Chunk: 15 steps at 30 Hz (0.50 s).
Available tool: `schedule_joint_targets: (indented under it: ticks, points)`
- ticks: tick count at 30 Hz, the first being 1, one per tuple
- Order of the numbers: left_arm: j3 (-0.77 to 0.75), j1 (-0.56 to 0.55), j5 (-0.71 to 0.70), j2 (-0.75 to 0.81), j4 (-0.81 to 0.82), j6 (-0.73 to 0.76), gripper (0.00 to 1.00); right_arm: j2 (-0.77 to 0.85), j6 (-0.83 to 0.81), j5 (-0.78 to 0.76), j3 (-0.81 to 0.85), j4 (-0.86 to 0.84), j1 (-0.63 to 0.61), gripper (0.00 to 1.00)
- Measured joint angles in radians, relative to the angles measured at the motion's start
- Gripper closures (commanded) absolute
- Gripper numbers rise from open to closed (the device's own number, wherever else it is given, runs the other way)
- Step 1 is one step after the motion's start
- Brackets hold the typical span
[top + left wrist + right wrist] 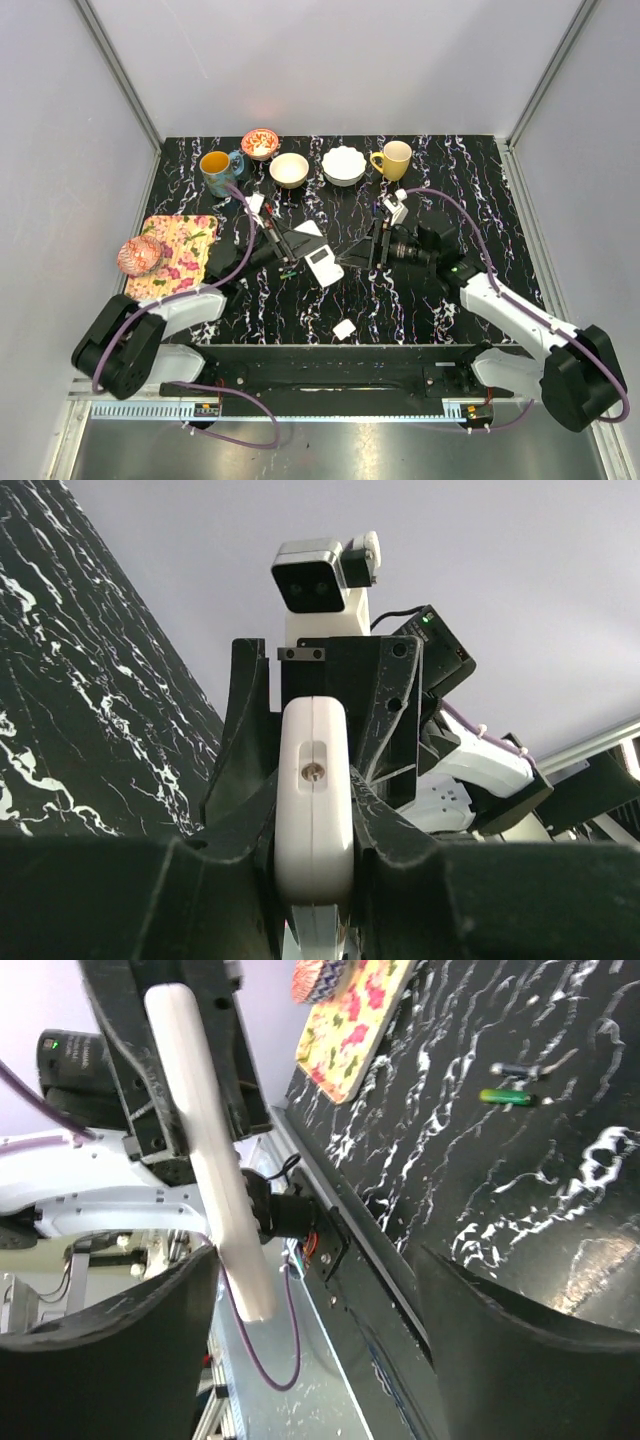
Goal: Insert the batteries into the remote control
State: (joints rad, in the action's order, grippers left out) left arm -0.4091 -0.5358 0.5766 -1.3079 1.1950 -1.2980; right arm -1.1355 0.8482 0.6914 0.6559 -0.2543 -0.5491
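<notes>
On the overhead view, my left arm runs from its base at the lower left up and right toward the middle of the frame, with the forearm low over the black marbled table [450, 200]. The left gripper [288, 246] is closed tight on the remote control [322, 263], which sits just left of frame centre, tilted, its white back toward the camera. On the left wrist view, the dark fingers [400, 865] press against both sides of the remote, and a small screw shows on its white surface.

Just below that gripper two batteries [508, 1096] lie on the table, one of them green. A small white piece [344, 328] lies alone at lower centre.

My right arm comes from the lower right up and left, elbow bent, wrist pointed at the remote. The right gripper [374, 243] is spread wide and has hold of nothing. Its fingers [110, 1350] fill the two lower corners of the right wrist view. The remote's free end hangs just beside the left-hand one, and I cannot tell whether they touch.
</notes>
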Motion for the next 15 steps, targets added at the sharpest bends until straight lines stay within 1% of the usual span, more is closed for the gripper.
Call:
schedule_joint_targets:
  ticks: [2, 3, 4, 6, 7, 9, 12, 14, 15]
  points:
    - [0.006, 0.014, -0.012, 0.048, -0.055, 0.029, 1.0, 0.029, -0.038, -0.019, 0.022, 0.098, 0.018, 0.08]
    - [0.008, 0.022, -0.026, 0.079, -0.093, 0.049, 1.0, 0.056, -0.071, -0.044, 0.045, 0.176, 0.023, 0.08]
    - [0.01, 0.028, -0.043, 0.113, -0.138, 0.069, 1.0, 0.068, -0.086, -0.058, 0.056, 0.204, 0.029, 0.07]
    - [0.011, 0.039, -0.103, 0.204, -0.267, 0.132, 1.0, 0.101, -0.133, -0.126, 0.099, 0.304, 0.032, 0.06]
    - [0.012, 0.042, -0.141, 0.253, -0.332, 0.163, 1.0, 0.121, -0.16, -0.185, 0.123, 0.357, 0.032, 0.06]
    - [0.024, 0.048, -0.213, 0.349, -0.426, 0.222, 1.0, 0.137, -0.185, -0.277, 0.144, 0.417, 0.032, 0.06]
    - [0.056, 0.058, -0.282, 0.44, -0.507, 0.273, 1.0, 0.109, -0.21, -0.435, 0.147, 0.492, 0.033, 0.04]
    - [0.078, 0.064, -0.306, 0.47, -0.552, 0.286, 1.0, 0.053, -0.22, -0.529, 0.147, 0.533, 0.033, 0.0]
    - [0.088, 0.066, -0.311, 0.481, -0.57, 0.286, 1.0, 0.019, -0.224, -0.584, 0.147, 0.551, 0.033, 0.01]
